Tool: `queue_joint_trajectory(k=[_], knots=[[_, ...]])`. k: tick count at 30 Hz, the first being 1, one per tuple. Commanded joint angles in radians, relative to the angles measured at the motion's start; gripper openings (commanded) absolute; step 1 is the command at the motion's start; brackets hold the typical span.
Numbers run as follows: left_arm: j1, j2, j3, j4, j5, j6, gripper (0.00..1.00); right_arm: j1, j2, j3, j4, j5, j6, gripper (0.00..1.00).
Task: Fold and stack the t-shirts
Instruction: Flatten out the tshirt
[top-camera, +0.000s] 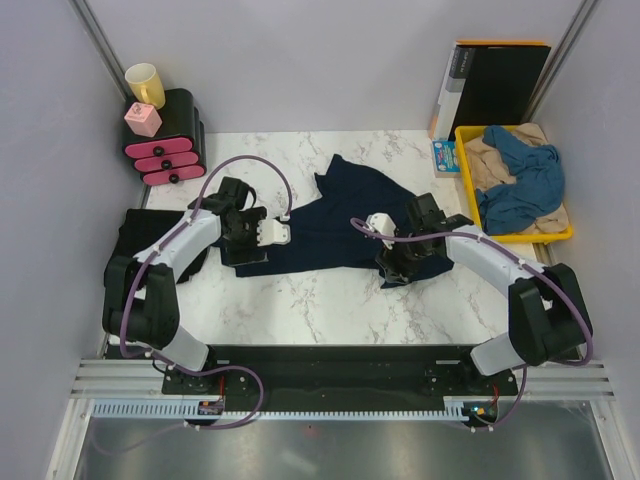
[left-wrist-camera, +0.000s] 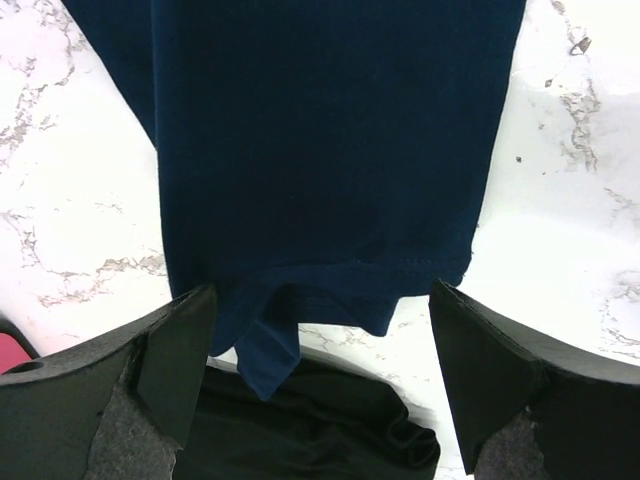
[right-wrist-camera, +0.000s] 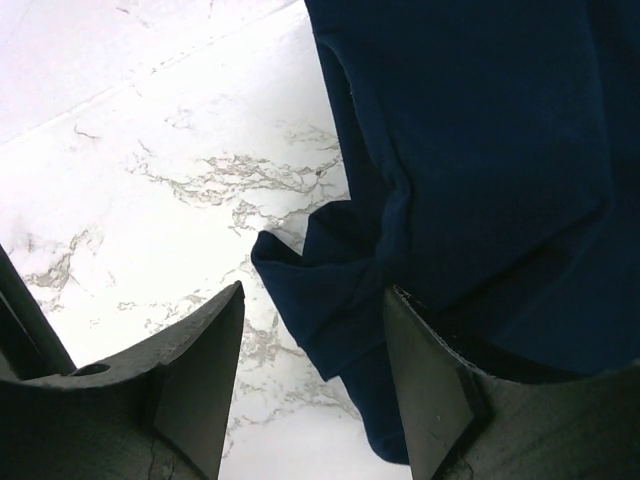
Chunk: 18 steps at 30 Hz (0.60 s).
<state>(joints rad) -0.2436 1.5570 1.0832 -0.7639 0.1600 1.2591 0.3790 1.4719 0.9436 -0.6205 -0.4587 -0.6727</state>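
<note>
A large dark navy t-shirt (top-camera: 335, 225) lies spread and rumpled across the middle of the marble table. My left gripper (top-camera: 245, 245) hovers over its left end. In the left wrist view the navy hem (left-wrist-camera: 320, 150) lies between the wide-open fingers (left-wrist-camera: 175, 350), and nothing is gripped. A black t-shirt (left-wrist-camera: 320, 425) sits just under that hem. My right gripper (top-camera: 400, 262) is at the shirt's right end. It stands open around a folded navy corner (right-wrist-camera: 330, 290), its right finger (right-wrist-camera: 430, 380) against the cloth.
A yellow tray (top-camera: 470, 185) at the back right holds a beige shirt (top-camera: 490, 160) and a medium-blue shirt (top-camera: 525, 175). A black orange-edged folder (top-camera: 495, 85) leans on the back wall. Pink drawers (top-camera: 165, 140) with a yellow cup (top-camera: 146, 83) stand at the back left.
</note>
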Motion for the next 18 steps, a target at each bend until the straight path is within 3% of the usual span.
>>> queue_joint_trajectory(k=[1,8,14,18], knots=[[-0.005,0.0,0.0,0.028,0.018,0.049,0.94,0.009,0.036,-0.04,0.085,-0.018,0.078,0.65],[-0.022,-0.02,-0.054,0.029,0.055,0.04,0.94,0.012,0.067,-0.085,0.185,0.089,0.111,0.59],[-0.034,-0.058,-0.12,0.031,0.102,0.117,0.94,0.012,0.125,-0.051,0.199,0.166,0.104,0.25],[-0.039,-0.097,-0.175,0.028,0.098,0.18,0.96,0.012,0.143,-0.022,0.202,0.184,0.107,0.17]])
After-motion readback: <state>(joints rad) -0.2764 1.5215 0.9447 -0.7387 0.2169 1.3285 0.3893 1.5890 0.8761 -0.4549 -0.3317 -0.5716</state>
